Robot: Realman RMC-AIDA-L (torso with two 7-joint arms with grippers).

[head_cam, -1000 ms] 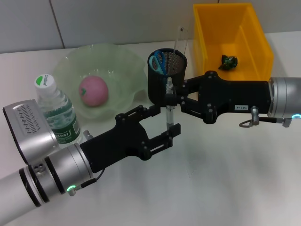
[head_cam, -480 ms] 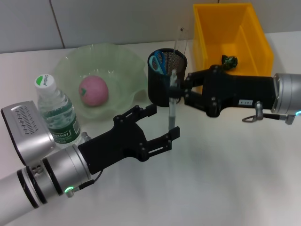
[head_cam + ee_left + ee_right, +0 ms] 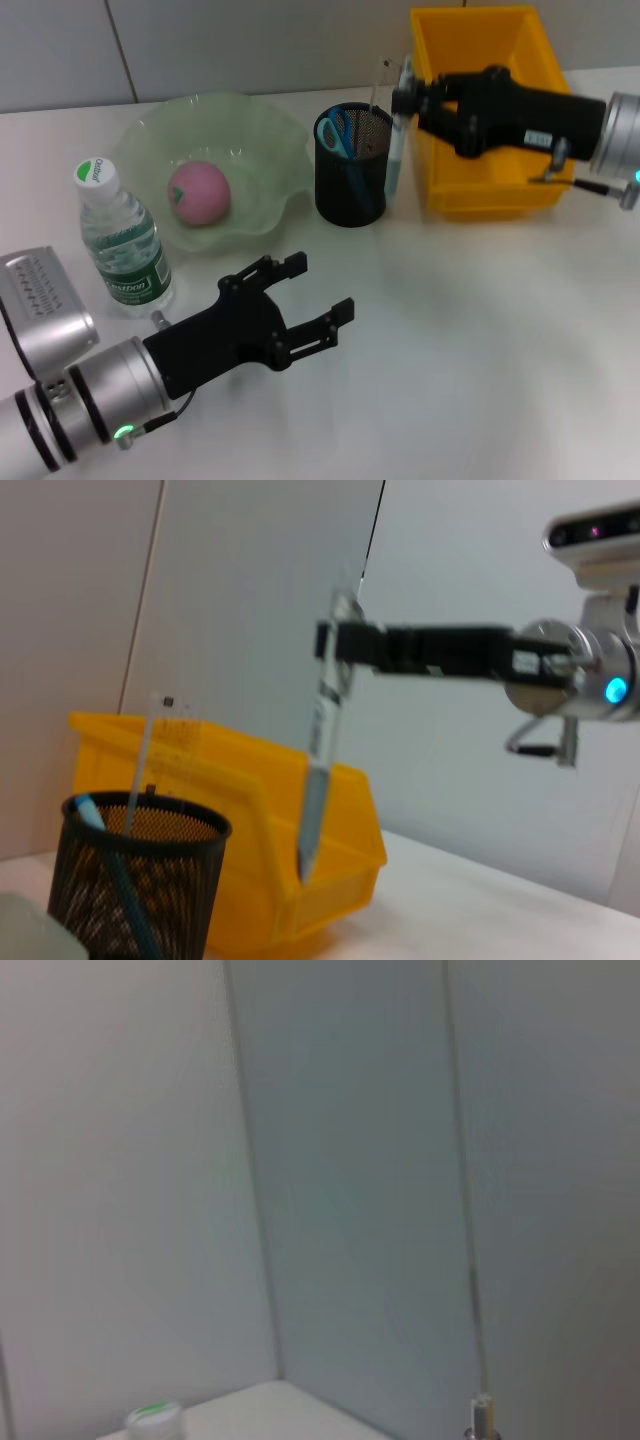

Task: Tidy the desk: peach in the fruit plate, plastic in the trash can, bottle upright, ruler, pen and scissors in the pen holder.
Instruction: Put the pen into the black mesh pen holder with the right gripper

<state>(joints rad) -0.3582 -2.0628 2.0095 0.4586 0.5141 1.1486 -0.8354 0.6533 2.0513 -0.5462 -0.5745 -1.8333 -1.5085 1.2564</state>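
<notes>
Head view: the smooth white surface [image 3: 480, 350] carries a thick-walled yellow rectangular trash can [image 3: 545, 95] at its far right corner. The ruffled, translucent green fruit plate [image 3: 250, 140], holding the round pink peach [image 3: 198, 193], sits toward the far left edge. The left gripper [image 3: 312, 292] hovers over the middle of the table, jaws spread and empty. The right gripper [image 3: 405, 95] hangs above the gap between the trash can and the black wire-mesh pen holder [image 3: 353, 165], jaws pinching the slim pen [image 3: 394, 150] at its upper end; its long axis is near vertical, tip down. The clear bottle [image 3: 120, 235] stands upright near the left edge.
</notes>
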